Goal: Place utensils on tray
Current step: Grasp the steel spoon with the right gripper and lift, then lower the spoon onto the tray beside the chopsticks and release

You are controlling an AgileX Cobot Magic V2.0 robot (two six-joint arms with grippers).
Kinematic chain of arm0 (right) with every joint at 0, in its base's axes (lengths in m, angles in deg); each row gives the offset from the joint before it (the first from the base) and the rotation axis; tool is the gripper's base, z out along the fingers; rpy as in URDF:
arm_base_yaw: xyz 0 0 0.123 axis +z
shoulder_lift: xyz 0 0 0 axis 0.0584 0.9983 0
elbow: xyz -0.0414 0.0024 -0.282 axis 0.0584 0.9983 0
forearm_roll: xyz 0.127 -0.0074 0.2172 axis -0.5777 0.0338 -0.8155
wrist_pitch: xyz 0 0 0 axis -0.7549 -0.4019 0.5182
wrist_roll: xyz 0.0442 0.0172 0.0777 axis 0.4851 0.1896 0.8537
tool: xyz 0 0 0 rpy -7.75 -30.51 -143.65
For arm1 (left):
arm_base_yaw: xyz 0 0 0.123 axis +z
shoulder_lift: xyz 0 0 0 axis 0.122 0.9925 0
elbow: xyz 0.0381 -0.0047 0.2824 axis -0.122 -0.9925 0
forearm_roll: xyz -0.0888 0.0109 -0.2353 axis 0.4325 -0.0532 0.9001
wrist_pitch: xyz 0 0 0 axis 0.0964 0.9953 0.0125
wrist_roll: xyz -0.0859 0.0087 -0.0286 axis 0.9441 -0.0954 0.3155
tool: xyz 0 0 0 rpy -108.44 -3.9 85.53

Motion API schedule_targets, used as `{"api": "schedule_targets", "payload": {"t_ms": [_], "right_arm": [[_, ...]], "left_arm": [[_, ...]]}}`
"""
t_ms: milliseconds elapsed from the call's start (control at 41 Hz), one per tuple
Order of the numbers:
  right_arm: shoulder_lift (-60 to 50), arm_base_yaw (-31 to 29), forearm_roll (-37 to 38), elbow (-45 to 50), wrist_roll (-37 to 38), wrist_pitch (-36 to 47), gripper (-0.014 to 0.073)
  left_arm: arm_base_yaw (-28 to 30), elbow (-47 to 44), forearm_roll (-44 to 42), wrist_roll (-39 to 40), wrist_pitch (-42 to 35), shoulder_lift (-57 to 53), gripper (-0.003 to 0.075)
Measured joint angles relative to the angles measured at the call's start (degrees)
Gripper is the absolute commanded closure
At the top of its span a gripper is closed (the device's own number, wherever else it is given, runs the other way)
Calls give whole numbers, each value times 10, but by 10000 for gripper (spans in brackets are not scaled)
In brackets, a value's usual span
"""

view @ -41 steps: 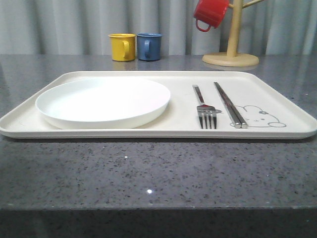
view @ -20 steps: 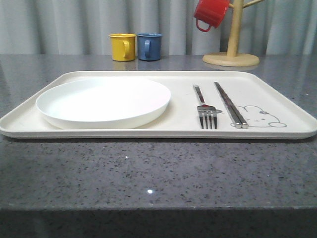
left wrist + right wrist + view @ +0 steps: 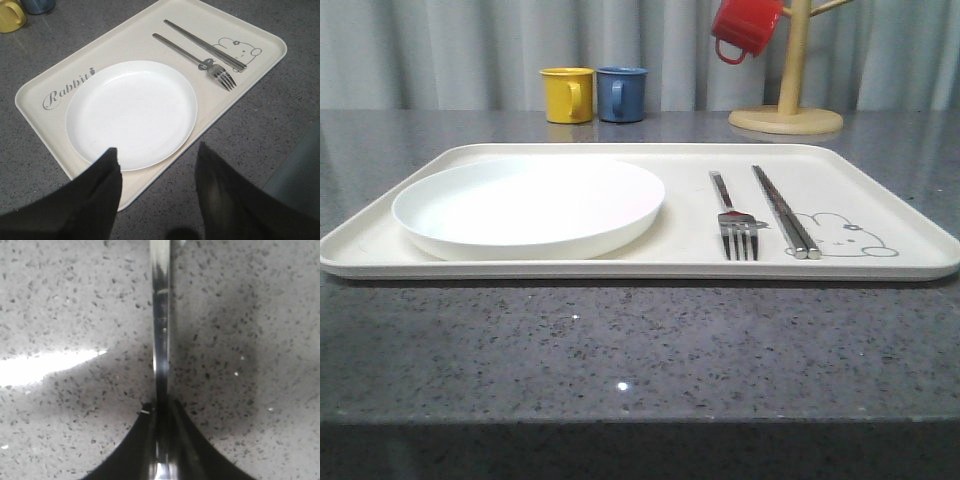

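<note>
- You've got 1 tray (image 3: 880,190) on the grey speckled counter (image 3: 620,350), long side facing the robot.
- On it: 1 round white plate (image 3: 530,205) on the left half, 1 fork (image 3: 733,222) and 1 pair of chopsticks (image 3: 783,210) on the right half. So 2 utensil items on the tray.
- Fork lies just left of the chopsticks, roughly parallel, not touching; tines point toward the robot. Chopstick tips lie over the rabbit drawing (image 3: 845,236).
- Left gripper (image 3: 157,165): fingers spread apart w/ nothing between them, hovering over the tray's near edge by the plate.
- Right gripper (image 3: 161,415): fingers clamped tight on a thin shiny metal handle (image 3: 160,330), which runs out over bare counter. Can't tell which utensil, its far end is out of frame.
- Back of counter: 3 mugs. 1 yellow mug (image 3: 567,94) and 1 blue mug (image 3: 621,93) side by side, 1 red mug (image 3: 745,27) hanging on 1 wooden mug tree (image 3: 788,80).
</note>
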Motion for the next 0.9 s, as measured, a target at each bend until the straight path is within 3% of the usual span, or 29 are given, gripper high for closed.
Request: {"api": "schedule_targets", "payload": {"t_ms": [244,513,659,903], "right_arm": [[-34,11,-55,-8,0,-30,629],[-113,129,-120,-11,1,-76,629],[-117,182,-148,-6,30,-77,629],[-91,201,-192,38,87,-26,629]], "left_arm": [[0,0,0,0,0,0,385],[0,0,0,0,0,0,385],[0,0,0,0,0,0,385],[0,0,0,0,0,0,385]]}}
